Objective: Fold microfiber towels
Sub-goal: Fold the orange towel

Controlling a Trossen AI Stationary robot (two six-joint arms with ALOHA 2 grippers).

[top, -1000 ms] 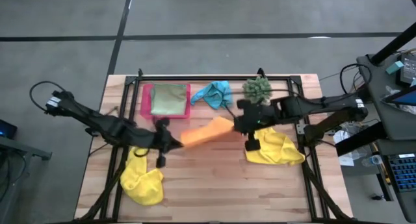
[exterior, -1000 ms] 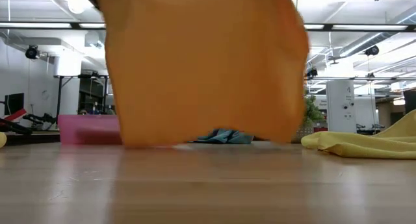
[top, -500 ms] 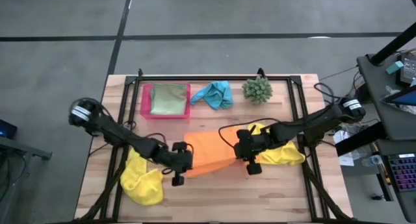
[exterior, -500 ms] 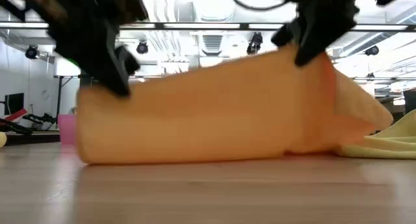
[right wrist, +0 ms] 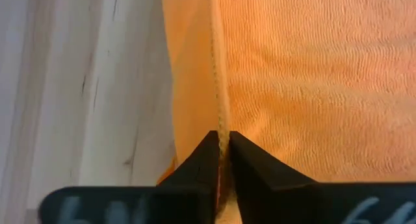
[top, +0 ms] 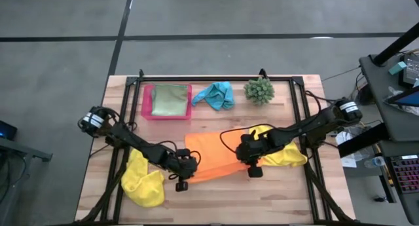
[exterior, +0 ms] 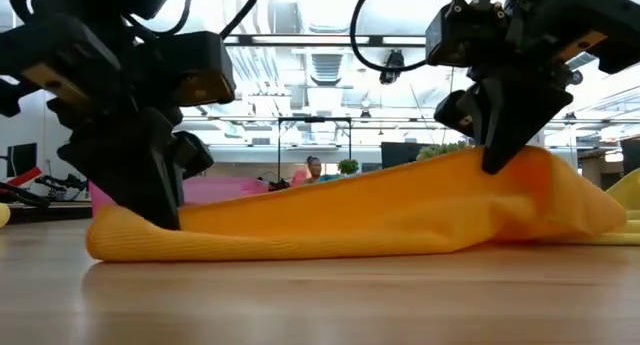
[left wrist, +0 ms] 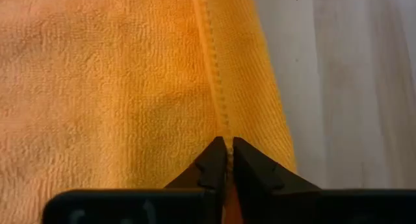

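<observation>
The orange towel [top: 213,157] lies spread on the wooden table between my two grippers. At its near left corner my left gripper [top: 182,175] is shut on it, and my right gripper [top: 252,166] is shut on its near right corner. One crumpled yellow towel [top: 144,180] lies by the left arm. Another yellow towel [top: 287,152] lies under the right arm. A turquoise towel [top: 216,95] lies at the far edge. A light green towel [top: 169,99] lies flat in the pink tray [top: 146,112]. My left gripper pinches the orange towel's stitched hem [left wrist: 221,113] between its two fingertips, slanting down from the table's left. That end [exterior: 115,243] rests on the table. My right gripper pinches the stitched hem [right wrist: 220,113] at the towel's other near corner, slanting down from the right. That end [exterior: 525,180] is raised a little above the table, and the cloth sags toward the left.
A spiky green plant ball [top: 259,90] sits at the far right. A black frame's rails [top: 298,108] run along the table's sides. Bare wood [top: 222,200] lies between the orange towel and the near edge.
Both grippers have come down and toward the table's near edge, carrying the orange towel. It hung in the air between them a second ago. Now it lies along the table, its left end down and its right end slightly raised.
</observation>
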